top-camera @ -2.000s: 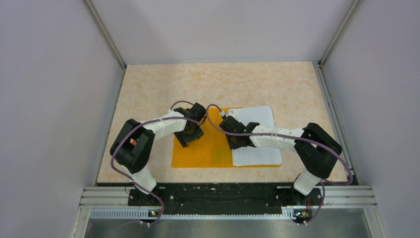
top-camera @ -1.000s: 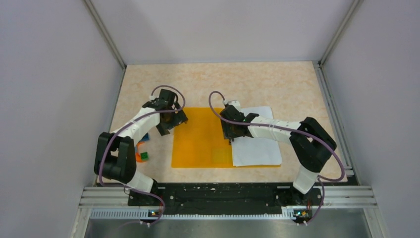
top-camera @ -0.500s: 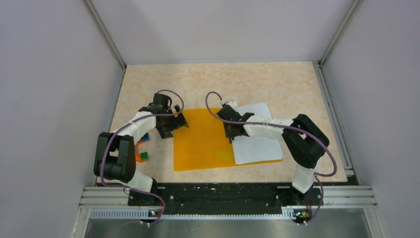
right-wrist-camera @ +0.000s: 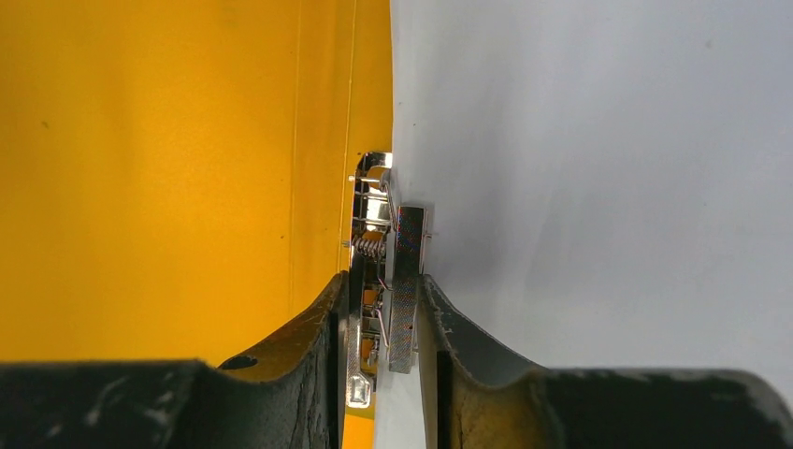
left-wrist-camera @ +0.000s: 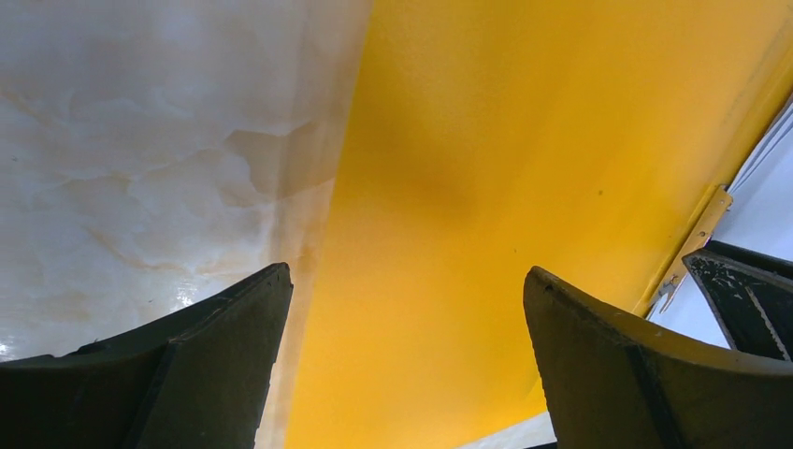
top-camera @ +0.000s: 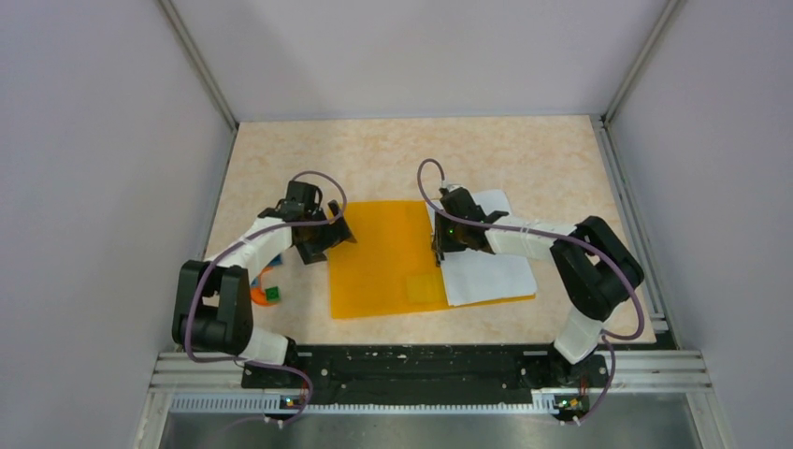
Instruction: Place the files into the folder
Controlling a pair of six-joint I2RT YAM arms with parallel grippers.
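Observation:
The orange folder [top-camera: 383,257] lies open and flat in the middle of the table. White paper, the files [top-camera: 491,267], lies on its right half; it looks blank, and I cannot tell how many sheets there are. My right gripper [top-camera: 438,249] is at the folder's spine. In the right wrist view it [right-wrist-camera: 383,281] is shut on the metal spring clip [right-wrist-camera: 391,245], with the orange folder [right-wrist-camera: 168,168] to the left and the paper [right-wrist-camera: 598,168] to the right. My left gripper [top-camera: 327,234] hangs open over the folder's left edge [left-wrist-camera: 486,168], with nothing between its fingers [left-wrist-camera: 407,276].
Small toy blocks lie by the left arm: a green one [top-camera: 271,294], an orange one [top-camera: 256,296] and a blue one [top-camera: 274,259]. Grey walls close in the marbled table [top-camera: 524,159] on three sides. The arm bases stand at the near edge.
My right gripper has closed on the clip and shifted toward the back. The folder and paper have turned slightly. The left gripper has stayed open at the left edge.

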